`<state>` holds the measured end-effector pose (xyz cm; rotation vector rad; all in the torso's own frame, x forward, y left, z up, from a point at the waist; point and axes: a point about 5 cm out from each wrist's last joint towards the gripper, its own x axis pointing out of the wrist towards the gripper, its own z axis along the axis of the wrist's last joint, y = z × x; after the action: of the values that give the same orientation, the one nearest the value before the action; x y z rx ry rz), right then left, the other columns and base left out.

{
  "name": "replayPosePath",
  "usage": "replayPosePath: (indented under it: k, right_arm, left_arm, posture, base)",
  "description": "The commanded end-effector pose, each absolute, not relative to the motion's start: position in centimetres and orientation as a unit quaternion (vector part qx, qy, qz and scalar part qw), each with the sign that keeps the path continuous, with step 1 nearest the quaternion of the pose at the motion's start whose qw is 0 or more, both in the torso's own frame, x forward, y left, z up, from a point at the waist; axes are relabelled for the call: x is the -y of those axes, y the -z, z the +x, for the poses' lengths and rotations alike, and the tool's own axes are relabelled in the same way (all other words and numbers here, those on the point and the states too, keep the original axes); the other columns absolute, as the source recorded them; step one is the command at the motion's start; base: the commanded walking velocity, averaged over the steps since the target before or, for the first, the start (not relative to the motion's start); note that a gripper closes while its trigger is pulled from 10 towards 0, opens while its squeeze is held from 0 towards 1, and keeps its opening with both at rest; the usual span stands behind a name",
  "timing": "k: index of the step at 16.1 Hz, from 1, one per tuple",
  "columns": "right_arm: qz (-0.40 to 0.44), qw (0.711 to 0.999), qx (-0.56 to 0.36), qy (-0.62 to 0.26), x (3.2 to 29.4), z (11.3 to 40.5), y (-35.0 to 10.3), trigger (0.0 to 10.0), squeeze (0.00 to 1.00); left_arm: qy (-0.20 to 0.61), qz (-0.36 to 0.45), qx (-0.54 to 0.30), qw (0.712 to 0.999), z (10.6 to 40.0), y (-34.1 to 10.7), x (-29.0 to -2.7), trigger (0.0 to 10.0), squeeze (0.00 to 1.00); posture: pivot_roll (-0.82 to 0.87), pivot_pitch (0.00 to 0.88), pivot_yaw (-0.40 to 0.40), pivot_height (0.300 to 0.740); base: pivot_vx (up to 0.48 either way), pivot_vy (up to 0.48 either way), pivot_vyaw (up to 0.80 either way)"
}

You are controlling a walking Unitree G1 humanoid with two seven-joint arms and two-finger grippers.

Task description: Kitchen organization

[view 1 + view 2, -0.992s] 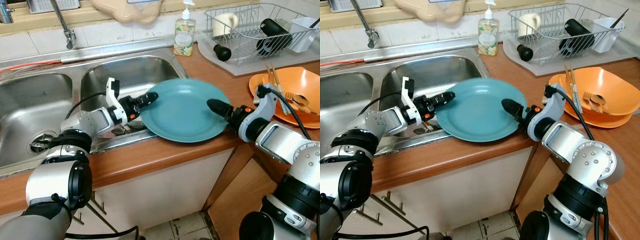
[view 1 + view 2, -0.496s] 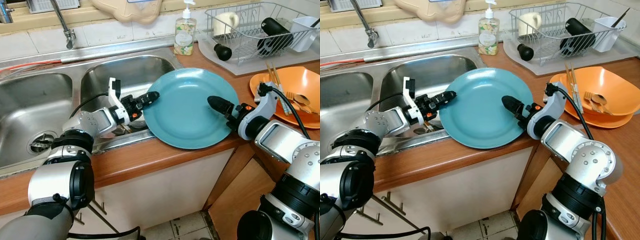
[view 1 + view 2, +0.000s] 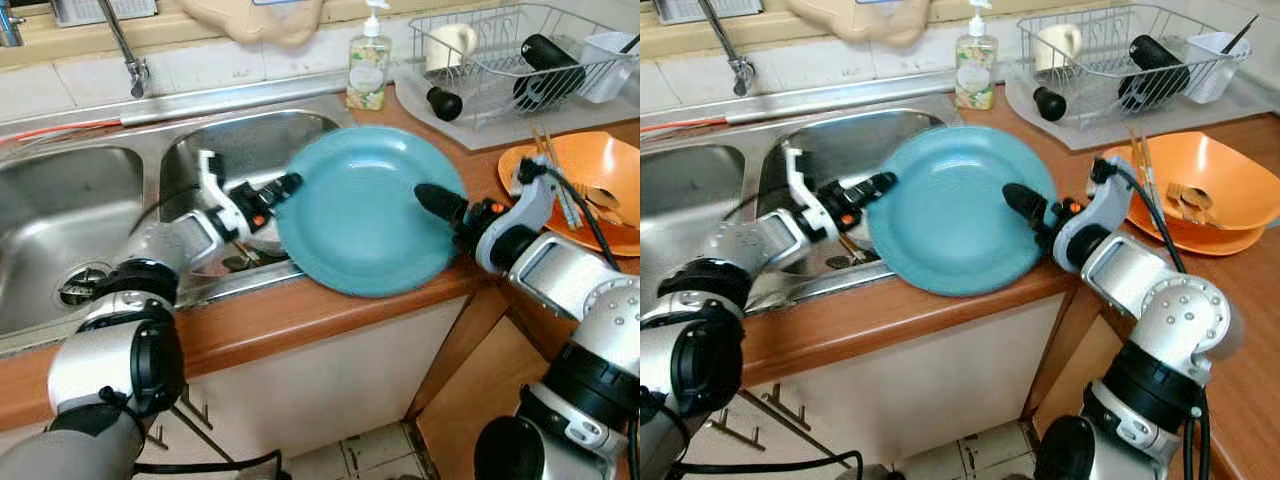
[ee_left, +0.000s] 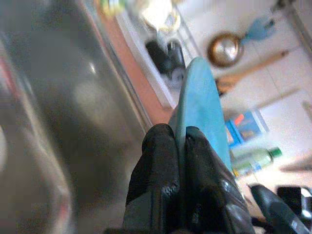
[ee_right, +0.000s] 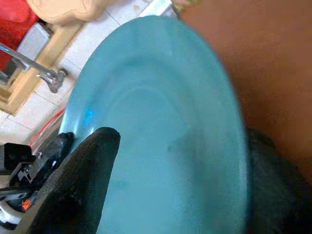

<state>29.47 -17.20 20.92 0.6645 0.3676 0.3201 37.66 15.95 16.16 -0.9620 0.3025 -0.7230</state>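
A round teal plate point(image 3: 360, 215) is held tilted above the counter's edge, beside the right sink basin point(image 3: 250, 150), its face turned toward me. My left gripper point(image 3: 286, 184) is shut on the plate's left rim. In the left wrist view both black fingers point(image 4: 158, 161) pinch the plate's thin edge point(image 4: 200, 107). My right gripper point(image 3: 436, 203) is shut on the right rim. In the right wrist view one finger point(image 5: 80, 178) lies across the plate's face point(image 5: 161, 122), and the other sits behind the rim.
A double steel sink point(image 3: 70, 210) with a faucet point(image 3: 125, 50) lies to the left. A soap bottle point(image 3: 368, 68) stands behind the plate. At the back right a dish rack point(image 3: 500, 60) holds a mug and dark items. Orange bowls point(image 3: 590, 185) with chopsticks and cutlery sit at right.
The plate has tilted somewhat more toward me. It has risen and shifted slightly toward the sink. Both grippers have kept their hold on it.
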Motion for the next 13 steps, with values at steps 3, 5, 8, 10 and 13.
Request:
replayPosePath:
  k: [3, 5, 8, 10, 13]
  right_arm:
    - [0.314, 0.917, -0.154, -0.194, 16.3, 29.9, -22.4, 10.0, 0.0]
    - [0.304, 0.916, -0.142, -0.218, 15.7, 30.2, -23.2, 10.0, 0.0]
    - [0.242, 0.927, -0.121, -0.259, 14.7, 29.8, -24.1, 10.0, 0.0]
    - [0.17, 0.94, -0.119, -0.272, 14.0, 29.3, -23.7, 10.0, 0.0]
    - [0.068, 0.951, -0.119, -0.278, 13.2, 29.0, -22.7, 10.0, 0.0]
  left_arm:
    - [0.331, -0.465, -0.074, 0.818, 38.1, -18.7, -17.7, 0.0, 0.0]
    - [0.299, -0.466, -0.047, 0.831, 38.0, -19.6, -18.9, 0.0, 0.0]
    - [0.201, -0.422, 0.008, 0.884, 38.1, -20.5, -21.4, 0.0, 0.0]
    - [0.143, -0.367, 0.012, 0.919, 37.8, -20.5, -22.3, 0.0, 0.0]
    - [0.062, -0.303, -0.001, 0.951, 37.9, -19.9, -22.5, 0.0, 0.0]
  posture:
    - [-0.02, 0.0, 0.071, 0.74]
    - [-0.01, 0.0, 0.057, 0.74]
    - [0.0, 0.0, 0.045, 0.74]
    - [0.0, 0.0, 0.039, 0.74]
    - [0.0, 0.0, 0.039, 0.74]
  base:
    - [0.0, 0.0, 0.0]
    - [0.0, 0.0, 0.0]
    - [0.0, 0.0, 0.0]
    - [0.0, 0.0, 0.0]
    - [0.0, 0.0, 0.0]
